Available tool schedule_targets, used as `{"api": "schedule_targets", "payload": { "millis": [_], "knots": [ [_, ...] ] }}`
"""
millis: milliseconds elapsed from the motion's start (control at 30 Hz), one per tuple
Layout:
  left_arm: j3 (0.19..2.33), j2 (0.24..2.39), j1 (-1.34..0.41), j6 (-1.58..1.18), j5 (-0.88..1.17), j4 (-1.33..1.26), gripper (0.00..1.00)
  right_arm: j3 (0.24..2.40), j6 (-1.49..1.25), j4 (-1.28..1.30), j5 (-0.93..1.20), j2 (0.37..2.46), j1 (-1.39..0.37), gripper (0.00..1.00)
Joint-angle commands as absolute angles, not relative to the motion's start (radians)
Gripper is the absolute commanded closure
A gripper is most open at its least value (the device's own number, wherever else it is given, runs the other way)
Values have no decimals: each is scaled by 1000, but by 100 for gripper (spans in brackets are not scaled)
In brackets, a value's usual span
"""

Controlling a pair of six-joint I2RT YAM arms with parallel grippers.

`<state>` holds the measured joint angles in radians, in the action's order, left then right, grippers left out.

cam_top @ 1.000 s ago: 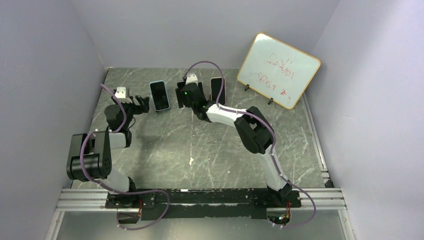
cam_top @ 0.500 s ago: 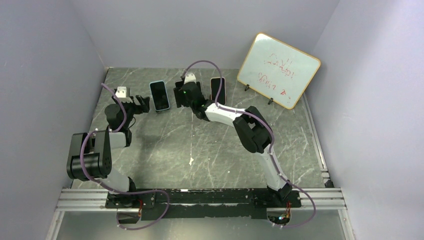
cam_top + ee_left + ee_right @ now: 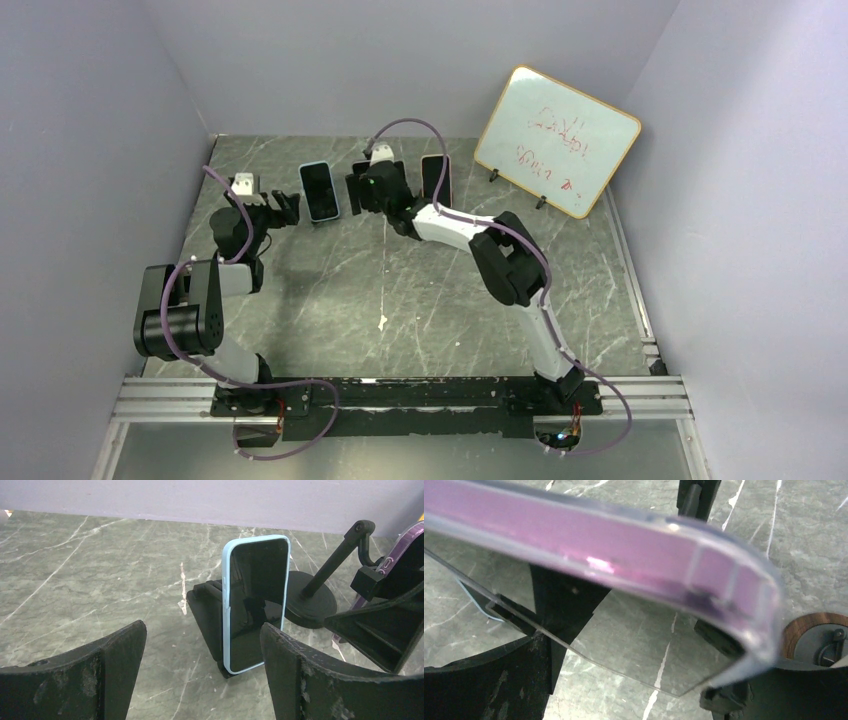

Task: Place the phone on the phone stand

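Note:
A purple phone in a clear case lies slanted across the right wrist view, close to the camera. My right gripper has its jaws wide on either side of the phone. A black round-based stand with a slanted arm sits just beside this gripper. The purple phone peeks in at the right edge of the left wrist view. My left gripper is open and empty, facing a light-blue phone that leans upright on a black wedge stand.
A third phone stands at the back, right of my right gripper. A whiteboard leans at the back right. A brown-rimmed round base lies by the right finger. Walls close in on the left, back and right.
My right gripper has shifted slightly left and toward the back wall, and its jaws look wider. The left arm and the light-blue phone have not moved.

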<state>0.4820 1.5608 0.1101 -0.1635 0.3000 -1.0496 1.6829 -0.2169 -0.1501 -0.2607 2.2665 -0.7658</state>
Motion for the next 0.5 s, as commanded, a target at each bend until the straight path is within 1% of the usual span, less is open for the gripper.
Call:
{"api": "schedule_targets", "payload": {
  "millis": [0,333,467],
  "knots": [
    [511,1566,101,-149,321,-1056,12,1642,-218,-140,-231,2179,-755,0],
    [514,1561,101,-142,315,-1039,12,1547,-222,-93,-93,2066,-750,0],
    [515,1555,100,-140,315,-1031,12,1483,-211,-91,-99,2007,-749,0]
  ]
}}
